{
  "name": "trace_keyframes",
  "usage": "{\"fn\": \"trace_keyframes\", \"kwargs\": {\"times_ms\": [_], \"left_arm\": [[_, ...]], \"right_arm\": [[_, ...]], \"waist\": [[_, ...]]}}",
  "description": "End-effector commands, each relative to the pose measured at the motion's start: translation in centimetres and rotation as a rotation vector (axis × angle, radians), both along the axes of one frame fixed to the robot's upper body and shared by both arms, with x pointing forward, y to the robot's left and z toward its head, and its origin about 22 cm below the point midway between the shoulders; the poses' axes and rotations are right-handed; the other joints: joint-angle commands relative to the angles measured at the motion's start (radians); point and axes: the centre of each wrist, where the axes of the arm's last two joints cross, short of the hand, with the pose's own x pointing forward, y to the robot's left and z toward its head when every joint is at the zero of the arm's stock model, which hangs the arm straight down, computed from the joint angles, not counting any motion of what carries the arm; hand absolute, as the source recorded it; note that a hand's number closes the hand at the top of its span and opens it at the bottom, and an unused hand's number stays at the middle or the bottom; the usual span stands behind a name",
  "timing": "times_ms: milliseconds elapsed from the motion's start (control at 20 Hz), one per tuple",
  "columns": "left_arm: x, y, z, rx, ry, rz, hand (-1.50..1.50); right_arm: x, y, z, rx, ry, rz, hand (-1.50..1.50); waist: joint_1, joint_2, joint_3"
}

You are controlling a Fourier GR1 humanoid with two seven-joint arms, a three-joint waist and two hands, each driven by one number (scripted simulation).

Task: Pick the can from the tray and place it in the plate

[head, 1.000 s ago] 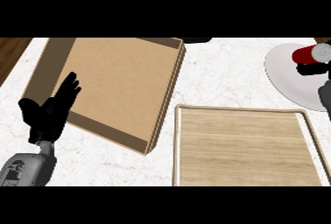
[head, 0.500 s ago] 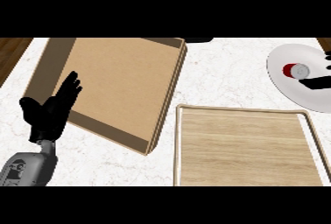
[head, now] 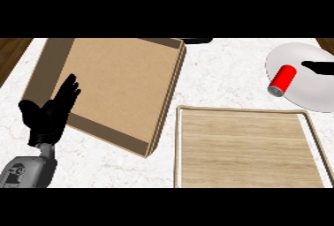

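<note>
A red can [head: 283,80] with a silver end lies on its side on the white plate [head: 313,95] at the upper right. My right hand [head: 321,66] shows only as straight black fingers at the right edge, just above and right of the can, with a gap between them. The light wooden tray [head: 243,150] at the lower right holds nothing. At the left my left hand [head: 51,115] rests open with its fingers up, overlapping the edge of the brown box.
A large brown open cardboard box [head: 111,86] lies tilted across the left half of the white marble counter [head: 218,75]. A dark object [head: 195,40] sits at the top edge. Dark wood shows at the far left.
The can, held over the plate by my right hand a second ago, now lies on its side on the plate. My right hand has let go and drawn back to the right.
</note>
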Motion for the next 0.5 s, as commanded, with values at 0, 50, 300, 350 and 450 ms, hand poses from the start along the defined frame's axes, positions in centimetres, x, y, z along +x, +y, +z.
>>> {"fn": "trace_keyframes", "kwargs": {"times_ms": [0,50,300,350,450], "left_arm": [[-0.1,-1.6,-2.2,-0.001,0.053,-0.01,0.0],[-0.5,-0.6,-2.3,-0.021,0.066,0.009,0.0],[-1.6,-0.4,-2.4,-0.016,0.044,0.006,0.0],[-1.3,-0.1,-1.9,-0.021,0.082,0.014,0.0],[-0.1,0.3,-2.1,-0.006,0.055,0.01,0.0]], "right_arm": [[1.5,1.0,3.3,0.128,-0.15,0.065,-1.5],[0.6,0.1,1.8,0.18,-0.158,0.039,-1.5],[-0.3,-2.2,2.8,0.454,-0.069,0.119,-1.5],[-0.3,-1.0,0.7,0.501,-0.093,0.122,-1.5],[-1.6,-2.8,0.1,0.495,-0.074,0.147,-1.5]], "waist": [[-0.015,0.002,-0.009],[-0.013,0.003,-0.009],[-0.016,-0.002,-0.009],[-0.023,-0.004,-0.009],[-0.022,0.002,-0.009]]}}
